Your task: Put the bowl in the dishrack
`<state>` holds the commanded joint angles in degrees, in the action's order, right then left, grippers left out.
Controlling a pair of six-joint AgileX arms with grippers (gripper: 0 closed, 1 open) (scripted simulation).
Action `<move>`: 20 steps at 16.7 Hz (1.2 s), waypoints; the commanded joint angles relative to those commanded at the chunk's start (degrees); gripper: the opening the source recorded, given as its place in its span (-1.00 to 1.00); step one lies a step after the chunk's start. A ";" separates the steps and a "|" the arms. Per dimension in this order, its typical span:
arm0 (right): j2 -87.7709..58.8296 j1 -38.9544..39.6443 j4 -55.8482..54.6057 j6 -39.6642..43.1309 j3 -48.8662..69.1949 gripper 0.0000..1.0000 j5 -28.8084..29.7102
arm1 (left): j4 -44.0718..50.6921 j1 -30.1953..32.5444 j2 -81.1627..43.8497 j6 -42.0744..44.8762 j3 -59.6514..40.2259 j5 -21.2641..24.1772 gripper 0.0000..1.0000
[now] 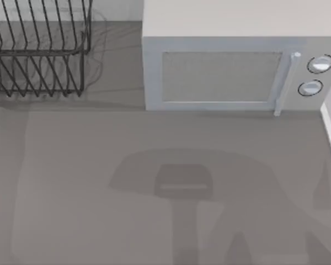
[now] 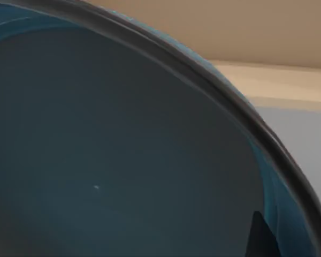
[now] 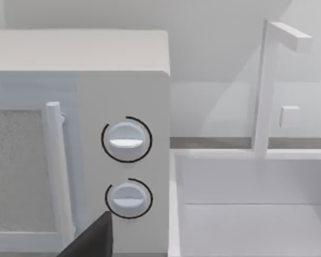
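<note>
The bowl point(image 2: 123, 155) is very close in the left wrist view, showing its glossy teal-blue inside and dark rim. One dark fingertip point(image 2: 261, 238) of my left gripper rests against the bowl's inner wall near the rim, so the gripper holds the bowl off the table. The dishrack point(image 1: 36, 49), made of dark wire rods with slanted tines, stands at the table's far left corner. A dark part of my right gripper point(image 3: 91, 241) shows in front of the microwave's lower knob point(image 3: 128, 197).
A white microwave point(image 1: 231, 61) with its door shut stands at the back, right of the dishrack. A white sink basin point(image 3: 251, 203) with a faucet point(image 3: 265, 85) lies right of the microwave. Arm shadows fall on the grey tabletop point(image 1: 71, 182).
</note>
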<state>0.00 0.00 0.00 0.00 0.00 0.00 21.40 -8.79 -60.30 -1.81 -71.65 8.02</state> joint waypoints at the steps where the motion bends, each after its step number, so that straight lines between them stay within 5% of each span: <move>1: 0.00 0.00 0.00 0.00 0.00 1.00 0.00 | -2.24 -0.81 2.57 0.76 1.93 0.54 -1.00; 13: 0.00 0.00 0.00 0.00 0.00 1.00 0.00 | -10.36 -1.37 7.15 2.55 7.70 3.52 -1.00; 20: 0.00 0.00 0.00 0.00 0.00 1.00 0.00 | -33.98 0.79 -14.07 2.73 10.55 1.43 -1.00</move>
<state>0.00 0.00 0.00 0.00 0.00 0.00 -12.58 -8.00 -74.37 0.92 -61.10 9.45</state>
